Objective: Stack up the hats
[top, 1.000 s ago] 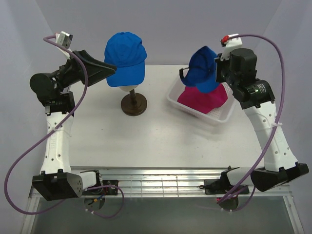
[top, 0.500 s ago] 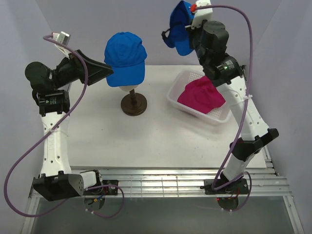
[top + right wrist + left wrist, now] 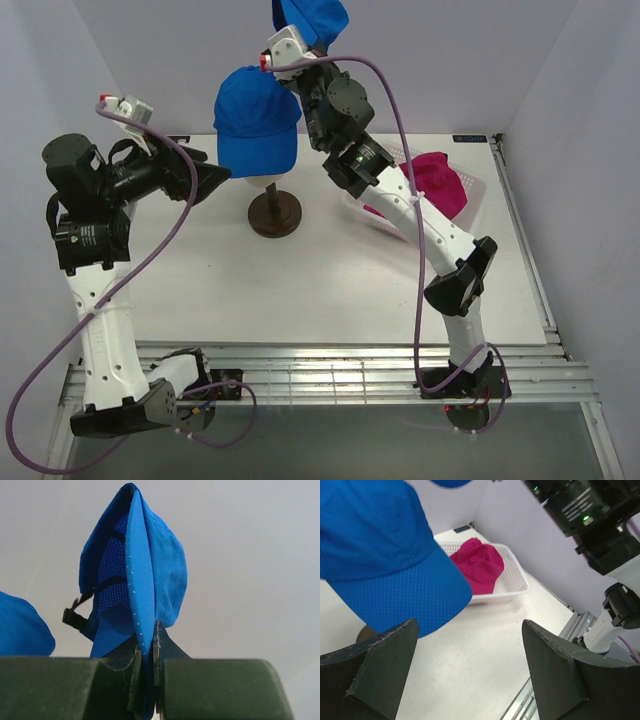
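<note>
Over the table, from the top, the right gripper is gripping the high cap beside the worn cap, probably for stacking. Left wrist: the left gripper is gaping wide near the worn cap's brim, perhaps to steady it; the pink cap is lying in the basket. Right wrist: jaws are pinching the high cap's brim.

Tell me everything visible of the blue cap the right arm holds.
The held blue cap is bright blue perforated fabric, folded nearly flat, with a dark adjuster strap and buckle behind. The right gripper has its jaws shut on its lower edge, holding it aloft, close to the other blue cap on the mannequin head. Nothing else touches it.
</note>
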Robot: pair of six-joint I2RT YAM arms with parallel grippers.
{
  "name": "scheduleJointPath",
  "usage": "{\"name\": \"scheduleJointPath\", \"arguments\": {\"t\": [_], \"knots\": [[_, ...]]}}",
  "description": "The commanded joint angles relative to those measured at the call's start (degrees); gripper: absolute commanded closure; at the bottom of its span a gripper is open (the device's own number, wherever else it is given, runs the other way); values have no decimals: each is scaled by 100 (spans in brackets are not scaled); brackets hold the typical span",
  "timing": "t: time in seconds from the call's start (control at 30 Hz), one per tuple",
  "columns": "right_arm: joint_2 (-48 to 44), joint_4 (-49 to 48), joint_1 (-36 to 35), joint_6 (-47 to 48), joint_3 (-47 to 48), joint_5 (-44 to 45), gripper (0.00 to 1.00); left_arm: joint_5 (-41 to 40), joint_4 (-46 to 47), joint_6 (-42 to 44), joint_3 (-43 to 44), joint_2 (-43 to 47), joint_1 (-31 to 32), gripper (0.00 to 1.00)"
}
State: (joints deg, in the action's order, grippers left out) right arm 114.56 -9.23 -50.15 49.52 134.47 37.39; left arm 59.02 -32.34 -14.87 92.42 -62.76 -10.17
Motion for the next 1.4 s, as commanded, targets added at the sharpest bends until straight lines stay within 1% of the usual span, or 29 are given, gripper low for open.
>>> {"name": "scheduleJointPath", "arguments": {"t": [0.0, 0.03, 0.13, 0.17, 0.3, 0.37, 0.4, 0.57, 0.63, 0.73, 0.8, 0.83, 0.97, 1.07, 1.1, 1.2, 1.37], "knots": [[-22, -1247, -223, 1006, 202, -187, 92, -164, -730, 740, -426, 36, -28, 6], [4, -1334, -267, 1190, 167, -336, 92, -128, -748, 801, -505, 71, -28, 7], [162, -1563, -285, 1551, 88, -425, 92, -40, -774, 907, -786, 150, -28, 9], [241, -1807, -267, 1648, 18, -425, 92, -5, -774, 942, -839, 168, -20, 9], [513, -2135, -144, 1816, 52, -618, 92, 39, -739, 1030, -1103, 185, -20, 10], [611, -1952, -161, 1668, 61, -916, 92, 65, -739, 1152, -1252, 203, -11, 11], [628, -1690, -170, 1632, 61, -1030, 92, 91, -739, 1188, -1296, 203, -11, 12], [734, -1512, -294, 1930, -62, -1242, 92, 302, -739, 1285, -1429, 177, 7, 23], [690, -1380, -311, 1956, -70, -1321, 92, 346, -739, 1311, -1437, 168, 15, 23], [655, -1353, -372, 2079, 0, -1304, 92, 347, -713, 1338, -1472, 124, 50, 23], [568, -1169, -442, 2149, -17, -1348, 92, 347, -590, 1294, -1534, 106, 51, 23], [524, -1125, -539, 2324, -70, -1331, 92, 355, -537, 1233, -1552, 98, 59, 23], [295, -1028, -820, 2921, -526, -1102, 92, 329, -282, 1075, -1604, 54, 86, 23], [76, -598, -953, 3090, -799, -1058, 92, 355, -28, 926, -1666, 36, 112, 23], [40, -614, -979, 3151, -878, -1032, 92, 373, 69, 899, -1683, 27, 112, 23], [-74, -1078, -1067, 3545, -1230, -742, 92, 364, 253, 793, -1736, 27, 121, 25], [-293, -1352, -1067, 3837, -1564, -671, 92, 364, 605, 600, -1912, 18, 130, 30]]}}
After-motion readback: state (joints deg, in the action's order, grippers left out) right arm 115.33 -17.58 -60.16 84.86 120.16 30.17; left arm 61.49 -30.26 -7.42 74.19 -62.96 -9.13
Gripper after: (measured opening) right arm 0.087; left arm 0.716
